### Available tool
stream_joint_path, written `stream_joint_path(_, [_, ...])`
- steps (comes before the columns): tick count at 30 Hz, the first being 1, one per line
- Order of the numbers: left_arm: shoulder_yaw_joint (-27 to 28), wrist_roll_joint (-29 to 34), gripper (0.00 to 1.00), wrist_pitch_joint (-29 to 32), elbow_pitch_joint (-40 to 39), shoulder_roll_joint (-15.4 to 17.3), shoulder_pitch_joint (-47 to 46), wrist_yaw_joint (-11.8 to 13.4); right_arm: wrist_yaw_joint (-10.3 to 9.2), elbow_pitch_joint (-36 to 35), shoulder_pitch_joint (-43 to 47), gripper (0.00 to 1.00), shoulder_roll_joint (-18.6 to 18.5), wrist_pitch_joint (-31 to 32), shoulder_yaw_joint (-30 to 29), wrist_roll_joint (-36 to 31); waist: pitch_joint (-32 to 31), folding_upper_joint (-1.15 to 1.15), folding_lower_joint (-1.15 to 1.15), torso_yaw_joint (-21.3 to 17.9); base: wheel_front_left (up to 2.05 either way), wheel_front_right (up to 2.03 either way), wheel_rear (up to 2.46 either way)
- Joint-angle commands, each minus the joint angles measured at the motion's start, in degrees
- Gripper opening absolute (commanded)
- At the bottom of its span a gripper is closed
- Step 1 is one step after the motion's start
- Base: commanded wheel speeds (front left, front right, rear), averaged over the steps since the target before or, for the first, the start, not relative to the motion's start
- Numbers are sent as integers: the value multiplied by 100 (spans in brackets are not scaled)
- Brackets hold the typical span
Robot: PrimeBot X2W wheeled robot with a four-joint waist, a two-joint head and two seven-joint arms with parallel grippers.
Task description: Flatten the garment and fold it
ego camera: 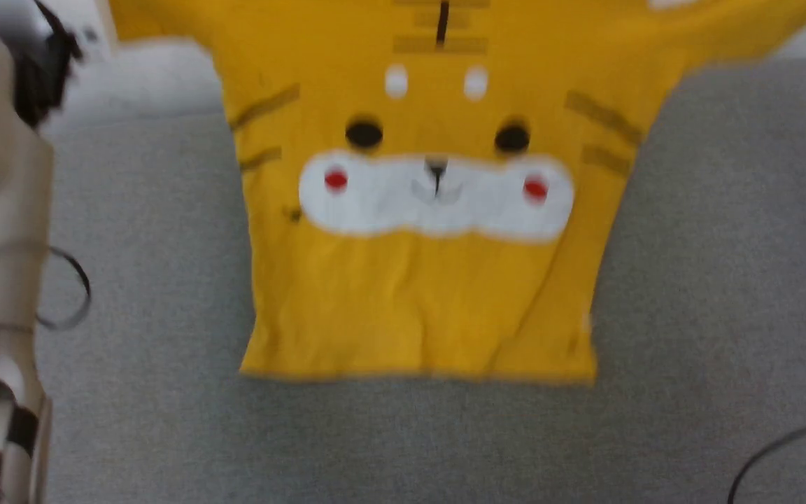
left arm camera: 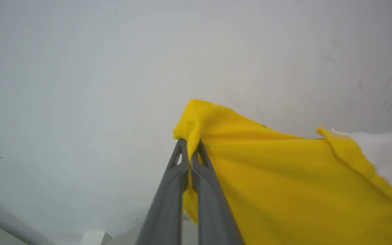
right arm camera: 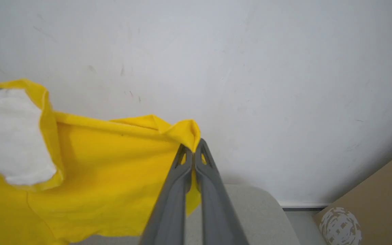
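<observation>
Garment [ego camera: 417, 280], a bright yellow short-sleeved T-shirt, spread print side up: a cartoon face with a white muzzle patch, black eyes and red cheek dots. Its hem and lower body appear to hang above the grey surface [ego camera: 711, 280], hem nearest the robot, with soft creases above the hem. The shoulders run up out of the blurred head view.

In the wrist views each upper corner is pinched. The left claw [left arm camera: 190, 144] is closed tight on a small fold of yellow cloth, and the right claw [right arm camera: 193, 148] is closed the same way on the opposite corner. The cloth sags between them in front of a white wall [left arm camera: 80, 68]. A cardboard box [right arm camera: 379, 197] stands low at the right.

Each grip holds only a thin bunch of cloth, so a hard or uneven pull could let a corner slip free. Lowering one side sooner than the other would likely skew the shirt or tuck a sleeve under, and the creases would then be pressed into the fold.
</observation>
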Motion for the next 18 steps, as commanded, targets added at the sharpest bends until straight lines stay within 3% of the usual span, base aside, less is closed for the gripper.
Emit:
stream_joint_path(1, [43, 91, 0, -247, 4, 96, -575, 134, -14, 155, -669, 0, -50, -392, -81, -209, 828, 0, -1, -287, 0, 0, 0])
stream_joint_path(10, [28, 350, 0, -860, 71, 175, -2232, 375, -14, 755, -2450, 0, 120, -1860, -312, -695, 1705, 0, -1, -394, 0, 0, 0])
stream_joint_path(18, [-13, 318, 0, -1188, 496, 87, -2441, 421, -14, 1472, -2859, 0, 373, -2452, 171, -572, 2116, 0, -1, -343, 0, 0, 0])
